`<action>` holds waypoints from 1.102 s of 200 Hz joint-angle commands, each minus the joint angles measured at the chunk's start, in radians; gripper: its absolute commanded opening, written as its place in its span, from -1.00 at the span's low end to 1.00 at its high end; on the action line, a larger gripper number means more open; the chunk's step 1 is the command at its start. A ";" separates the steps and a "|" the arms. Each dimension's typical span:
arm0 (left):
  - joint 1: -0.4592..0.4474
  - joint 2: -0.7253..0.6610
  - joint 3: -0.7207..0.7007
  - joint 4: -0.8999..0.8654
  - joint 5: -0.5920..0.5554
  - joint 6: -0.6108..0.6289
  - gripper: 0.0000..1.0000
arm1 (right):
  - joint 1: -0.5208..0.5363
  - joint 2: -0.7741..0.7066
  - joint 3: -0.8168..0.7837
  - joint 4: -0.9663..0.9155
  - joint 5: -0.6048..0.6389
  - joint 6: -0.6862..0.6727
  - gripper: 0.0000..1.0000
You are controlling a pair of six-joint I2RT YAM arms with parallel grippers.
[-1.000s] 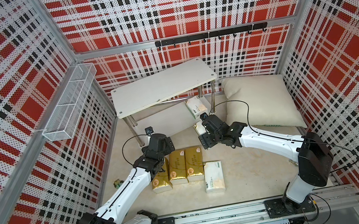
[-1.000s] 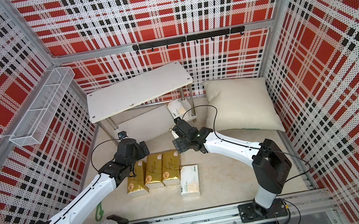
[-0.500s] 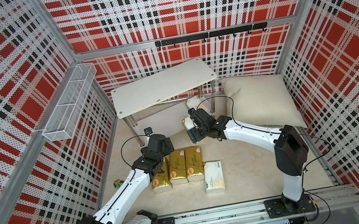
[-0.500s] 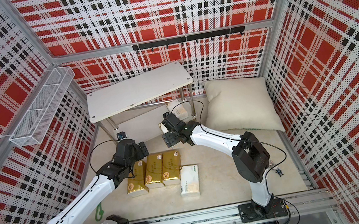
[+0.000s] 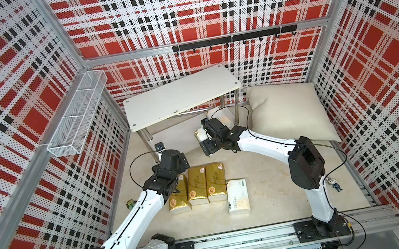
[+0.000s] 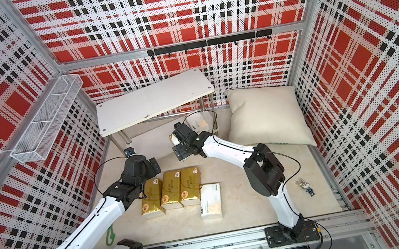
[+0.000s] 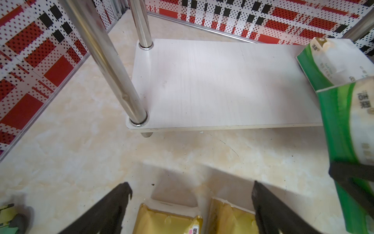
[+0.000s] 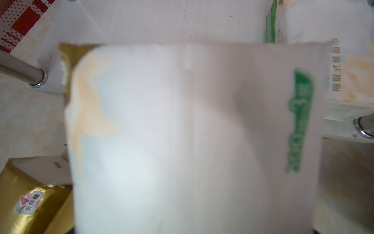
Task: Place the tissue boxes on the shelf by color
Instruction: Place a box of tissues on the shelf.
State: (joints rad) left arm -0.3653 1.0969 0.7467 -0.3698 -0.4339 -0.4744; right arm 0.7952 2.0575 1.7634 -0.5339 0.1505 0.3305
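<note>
Three gold packs (image 5: 197, 185), fully visible only overhead

Three gold packs (image 5: 197, 185) and a white pack (image 5: 237, 195) lie on the beige floor (image 5: 266, 188).

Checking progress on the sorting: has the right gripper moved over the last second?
Yes. The right gripper, shut on a white tissue pack, has swung away from the cream pillow toward the two-tier white shelf.
</note>
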 commanded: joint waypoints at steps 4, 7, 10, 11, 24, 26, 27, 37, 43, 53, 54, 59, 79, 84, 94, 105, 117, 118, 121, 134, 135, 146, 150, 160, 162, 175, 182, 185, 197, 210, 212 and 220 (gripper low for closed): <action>0.025 -0.020 -0.006 -0.023 -0.001 0.011 0.96 | -0.007 0.040 0.054 0.012 -0.007 0.007 0.80; 0.029 -0.020 -0.006 -0.024 0.002 0.014 0.96 | -0.007 0.045 0.061 0.009 -0.006 0.006 0.80; 0.031 -0.019 -0.006 -0.027 0.002 0.016 0.96 | -0.007 0.052 0.068 0.007 -0.006 0.005 0.80; 0.032 -0.020 -0.006 -0.026 0.003 0.017 0.96 | -0.007 0.053 0.071 0.007 -0.006 0.005 0.80; 0.044 -0.022 -0.004 -0.034 0.005 0.024 0.96 | -0.007 0.075 0.096 0.005 -0.006 0.005 0.80; 0.046 -0.022 -0.004 -0.036 0.005 0.025 0.96 | -0.007 0.078 0.100 0.005 -0.006 0.005 0.80; 0.047 -0.023 -0.004 -0.036 0.006 0.026 0.96 | -0.007 0.079 0.102 0.006 -0.006 0.005 0.80; 0.052 -0.027 -0.004 -0.037 0.009 0.028 0.96 | -0.007 0.095 0.121 0.005 -0.006 0.002 0.80; 0.054 -0.028 -0.004 -0.037 0.012 0.029 0.96 | -0.006 0.106 0.134 0.004 -0.006 0.002 0.80; 0.055 -0.031 -0.003 -0.038 0.014 0.031 0.96 | -0.007 0.124 0.157 0.000 -0.003 -0.002 0.80; 0.055 -0.031 -0.003 -0.039 0.014 0.031 0.96 | -0.007 0.125 0.160 0.000 -0.004 -0.002 0.80; 0.055 -0.031 -0.003 -0.040 0.015 0.032 0.96 | -0.007 0.135 0.169 -0.001 -0.003 -0.002 0.80; 0.055 -0.028 -0.003 -0.045 0.014 0.034 0.96 | -0.008 0.168 0.221 -0.013 -0.003 -0.005 0.80; 0.056 -0.029 -0.004 -0.047 0.014 0.034 0.95 | -0.008 0.176 0.230 -0.015 -0.004 -0.005 0.80; 0.057 -0.029 -0.003 -0.046 0.012 0.034 0.96 | -0.009 0.190 0.245 -0.017 -0.002 -0.005 0.80; 0.058 -0.028 -0.003 -0.047 0.011 0.036 0.96 | -0.010 0.202 0.259 -0.017 -0.003 -0.005 0.80; 0.060 -0.030 -0.001 -0.049 0.009 0.036 0.96 | -0.011 0.215 0.273 -0.020 -0.003 -0.004 0.80; 0.060 -0.030 -0.001 -0.050 0.009 0.036 0.96 | -0.011 0.216 0.275 -0.021 -0.004 -0.004 0.80; 0.060 -0.030 -0.001 -0.052 0.009 0.036 0.96 | -0.013 0.221 0.277 -0.020 -0.003 -0.004 0.80; 0.062 -0.031 0.000 -0.052 0.007 0.037 0.95 | -0.014 0.232 0.290 -0.019 -0.003 -0.002 0.80; 0.062 -0.032 0.000 -0.052 0.007 0.037 0.96 | -0.014 0.233 0.291 -0.018 -0.003 -0.002 0.80; 0.062 -0.033 0.002 -0.053 0.007 0.039 0.95 | -0.017 0.242 0.302 -0.019 -0.003 -0.004 0.80; 0.063 -0.034 0.002 -0.054 0.007 0.039 0.96 | -0.017 0.244 0.306 -0.018 -0.003 -0.004 0.80; 0.063 -0.034 0.002 -0.054 0.007 0.039 0.96 | -0.019 0.250 0.313 -0.013 -0.002 -0.005 0.80; 0.063 -0.034 0.001 -0.054 0.007 0.038 0.96 | -0.019 0.252 0.315 -0.012 -0.003 -0.005 0.80; 0.063 -0.036 -0.001 -0.052 0.007 0.037 0.95 | -0.018 0.268 0.336 -0.015 -0.006 -0.007 0.80; 0.063 -0.036 -0.001 -0.053 0.006 0.037 0.96 | -0.019 0.273 0.343 -0.014 -0.002 -0.008 0.80; 0.063 -0.036 -0.002 -0.053 0.006 0.035 0.96 | -0.018 0.276 0.346 -0.014 -0.001 -0.008 0.80; 0.063 -0.037 -0.002 -0.053 0.006 0.036 0.95 | -0.020 0.286 0.357 -0.008 0.005 -0.007 0.80; 0.063 -0.037 -0.001 -0.052 0.006 0.036 0.95 | -0.020 0.298 0.370 -0.002 0.012 -0.006 0.80; 0.063 -0.037 -0.001 -0.052 0.006 0.036 0.95 | -0.019 0.300 0.373 -0.001 0.013 -0.007 0.80; 0.063 -0.035 -0.002 -0.052 0.006 0.036 0.95 | -0.020 0.307 0.382 0.003 0.016 -0.007 0.80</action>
State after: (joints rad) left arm -0.3084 1.0760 0.7467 -0.4133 -0.4259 -0.4450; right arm 0.7822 2.3314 2.1052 -0.5610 0.1486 0.3298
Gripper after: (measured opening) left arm 0.978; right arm 0.902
